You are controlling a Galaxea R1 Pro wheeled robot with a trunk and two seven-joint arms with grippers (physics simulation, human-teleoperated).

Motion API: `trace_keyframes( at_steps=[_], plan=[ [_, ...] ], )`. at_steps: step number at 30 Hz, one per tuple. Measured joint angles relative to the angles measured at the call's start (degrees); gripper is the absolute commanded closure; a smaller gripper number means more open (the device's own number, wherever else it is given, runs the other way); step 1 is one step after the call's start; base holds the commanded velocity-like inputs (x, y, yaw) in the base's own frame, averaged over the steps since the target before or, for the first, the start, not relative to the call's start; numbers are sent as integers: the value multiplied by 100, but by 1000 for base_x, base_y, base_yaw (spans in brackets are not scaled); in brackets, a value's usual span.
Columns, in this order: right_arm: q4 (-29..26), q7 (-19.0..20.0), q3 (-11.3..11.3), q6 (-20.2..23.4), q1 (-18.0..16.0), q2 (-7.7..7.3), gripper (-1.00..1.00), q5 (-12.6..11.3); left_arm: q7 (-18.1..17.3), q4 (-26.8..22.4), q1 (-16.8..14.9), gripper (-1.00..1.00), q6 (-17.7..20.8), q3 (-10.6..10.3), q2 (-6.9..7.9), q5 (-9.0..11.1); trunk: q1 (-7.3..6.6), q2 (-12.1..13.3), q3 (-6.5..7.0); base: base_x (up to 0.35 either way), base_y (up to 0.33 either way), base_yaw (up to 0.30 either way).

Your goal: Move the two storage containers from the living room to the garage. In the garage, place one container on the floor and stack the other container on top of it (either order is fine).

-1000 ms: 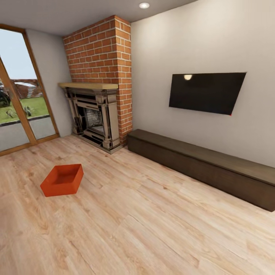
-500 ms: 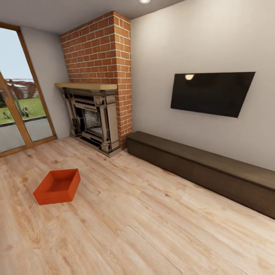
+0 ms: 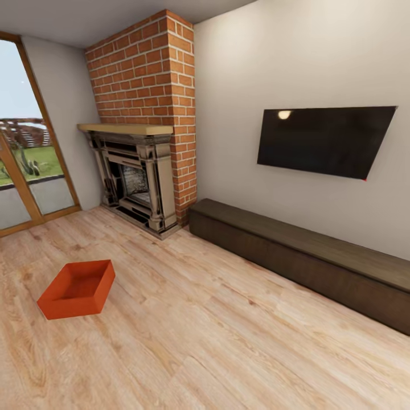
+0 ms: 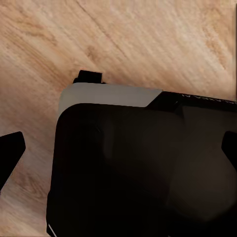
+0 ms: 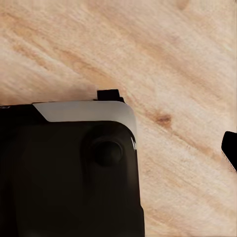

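One storage container [image 3: 77, 288], an orange-red open-top bin, lies empty on the light wood-plank floor of the living room, at the left of the head view and in front of the brick fireplace [image 3: 139, 171]. In the left wrist view my left gripper [image 4: 118, 150] is open: its dark fingertips [image 4: 11, 148] stand far apart over the robot's black base and the plank floor, holding nothing. My right gripper [image 5: 118, 148] also looks open, with one fingertip [image 5: 230, 147] at the picture's edge and nothing in it. The garage is out of view.
A long low dark wood cabinet [image 3: 307, 256] runs along the right wall under a wall-mounted black TV [image 3: 324, 141]. Wood-framed glass doors [image 3: 25, 165] stand at the far left. Open plank floor [image 3: 216, 341] lies between me and the bin.
The whole head view has shifted: the camera has moved nearer the fireplace wall, so the bin now sits lower and further left in the picture. Nothing in the room itself has moved.
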Motion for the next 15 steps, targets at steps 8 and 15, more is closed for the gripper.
trace_keyframes(
  at_steps=[8, 15],
  plan=[
    [0, -4, -1, -4, -1, 8, -100, 0, 0, -1, 1, -100, 0, 0, 0, 0, 0, 0, 0, 323, 0, 88],
    [0, -7, -3, -7, -1, 10, -100, 0, 0, 0, 1, -100, 0, 0, 0, 0, 0, 0, 0, 323, 0, 252]
  ],
)
